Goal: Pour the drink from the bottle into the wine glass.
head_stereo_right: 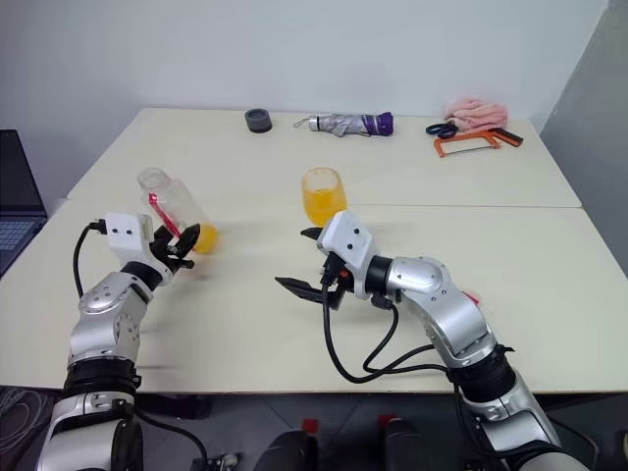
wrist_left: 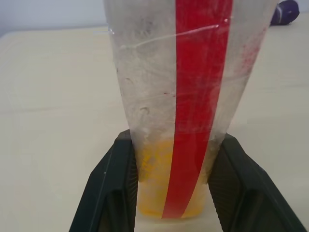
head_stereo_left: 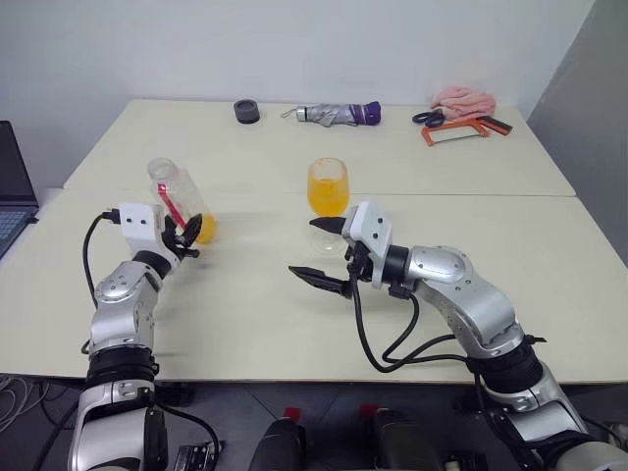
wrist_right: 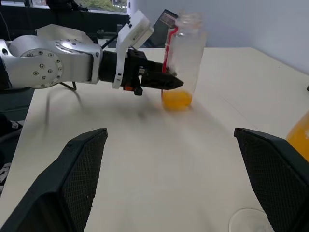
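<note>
1. I see the table (head_stereo_left: 245,324) across the middle of the frame; the bottle (head_stereo_left: 180,199) is held above it at centre left.
2. Left gripper (head_stereo_left: 183,237) sits at the bottle's base, fingers (wrist_left: 113,188) on either side.
3. Wine glass (head_stereo_left: 328,187) at centre, right of the bottle.
4. Right gripper (head_stereo_left: 328,254) just below the glass, jaws apart.
5. Along the top edge: umbrella (head_stereo_left: 335,115), with scissors (head_stereo_left: 428,117) to its right.
</note>
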Tool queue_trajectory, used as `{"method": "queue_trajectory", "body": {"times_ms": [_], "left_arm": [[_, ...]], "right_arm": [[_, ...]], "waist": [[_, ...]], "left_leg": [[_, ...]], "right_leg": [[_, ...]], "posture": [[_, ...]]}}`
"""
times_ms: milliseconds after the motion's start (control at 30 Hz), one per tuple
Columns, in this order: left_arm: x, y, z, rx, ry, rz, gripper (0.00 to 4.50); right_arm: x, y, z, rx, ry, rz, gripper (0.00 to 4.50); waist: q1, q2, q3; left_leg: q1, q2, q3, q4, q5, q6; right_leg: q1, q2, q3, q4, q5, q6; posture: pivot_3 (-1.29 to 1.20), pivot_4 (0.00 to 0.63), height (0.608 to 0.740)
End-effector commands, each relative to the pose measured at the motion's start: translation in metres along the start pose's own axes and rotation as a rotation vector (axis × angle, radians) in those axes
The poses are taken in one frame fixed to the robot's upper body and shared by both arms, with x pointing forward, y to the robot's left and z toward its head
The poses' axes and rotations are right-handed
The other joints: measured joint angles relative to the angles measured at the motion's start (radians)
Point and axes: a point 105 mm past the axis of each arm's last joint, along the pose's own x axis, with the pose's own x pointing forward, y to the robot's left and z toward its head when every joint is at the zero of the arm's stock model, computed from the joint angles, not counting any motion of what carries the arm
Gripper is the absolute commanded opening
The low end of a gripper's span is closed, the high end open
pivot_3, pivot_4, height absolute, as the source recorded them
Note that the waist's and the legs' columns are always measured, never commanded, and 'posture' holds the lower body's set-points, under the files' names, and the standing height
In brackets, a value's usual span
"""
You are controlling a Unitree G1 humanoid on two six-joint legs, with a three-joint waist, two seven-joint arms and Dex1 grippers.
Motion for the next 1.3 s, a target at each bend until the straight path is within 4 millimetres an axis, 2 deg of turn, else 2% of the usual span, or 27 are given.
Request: {"method": "queue_trajectory", "body": {"times_ms": [33,200,367,500,633,767,867,1000,1300], "left_arm": [[-0.001,0.002,0.01,-0.004,-0.048,-0.002,2.99],[-0.001,-0.001,0.006,0.017,-0.039,-0.021,4.44],[-0.003,-0.003,0.005,0.043,-0.038,-0.026,4.44],[-0.013,-0.001,0.003,0.093,-0.042,-0.008,4.44],[-0.034,0.004,-0.002,0.098,-0.043,0.028,4.44],[-0.058,0.002,-0.01,0.108,-0.003,0.094,4.44],[-0.073,-0.007,-0.01,0.111,-0.002,0.117,4.44],[-0.083,-0.018,-0.001,0.067,-0.049,0.141,4.44],[-0.088,-0.036,0.01,0.063,-0.088,0.092,4.44]], "right_arm": [[0.002,0.003,0.012,-0.041,-0.037,0.014,4.5],[0.0,0.005,0.009,-0.038,-0.027,0.013,4.5],[-0.003,0.008,0.002,-0.032,-0.008,0.016,4.5],[-0.015,0.01,-0.015,-0.023,0.023,-0.006,4.5],[-0.034,0.004,-0.042,0.024,0.023,-0.163,4.5],[-0.064,-0.015,-0.061,0.058,-0.057,-0.457,4.5],[-0.086,-0.025,-0.078,0.035,-0.044,-0.636,4.5],[-0.107,-0.044,-0.095,0.098,-0.055,-0.865,4.5],[-0.112,-0.053,-0.108,0.156,-0.054,-0.911,4.5]], "waist": [[0.0,0.0,0.0],[0.0,0.0,0.0],[0.0,0.0,0.0],[0.001,0.0,0.0],[0.002,0.0,0.0],[0.005,-0.001,0.0],[0.011,-0.001,-0.001],[0.017,-0.001,-0.001],[0.018,-0.001,-0.001]], "left_leg": [[0.0,0.0,0.0,0.0,0.0,0.0],[0.0,0.0,0.0,0.0,0.0,0.0],[0.0,0.0,0.0,0.0,0.0,0.0],[0.0,0.0,0.0,0.0,0.0,0.0],[0.0,0.001,0.0,-0.001,0.0,0.0],[0.001,0.002,0.001,-0.002,0.0,0.0],[0.002,0.002,0.001,-0.002,0.0,0.0],[0.002,0.002,0.002,-0.002,0.0,0.0],[0.004,0.002,0.004,-0.003,0.0,0.0]], "right_leg": [[0.0,0.0,0.0,0.0,0.0,0.0],[0.0,0.0,0.0,0.0,0.0,0.0],[0.0,0.0,0.0,0.0,0.0,0.0],[0.0,-0.001,0.0,0.0,0.0,0.0],[0.0,-0.001,0.0,-0.001,0.0,0.0],[0.001,-0.002,0.001,-0.002,0.0,0.0],[0.002,-0.004,0.001,-0.002,0.0,0.0],[0.002,-0.003,0.001,-0.002,0.0,0.0],[0.003,0.002,0.003,-0.002,0.0,0.0]], "posture": [[0.0,0.15,0.74],[0.0,0.15,0.74],[0.0,0.15,0.74],[0.0,0.15,0.74],[0.0,0.15,0.74],[0.0,0.15,0.74],[0.0,0.15,0.74],[0.0,0.15,0.74],[0.0,0.15,0.74]]}}
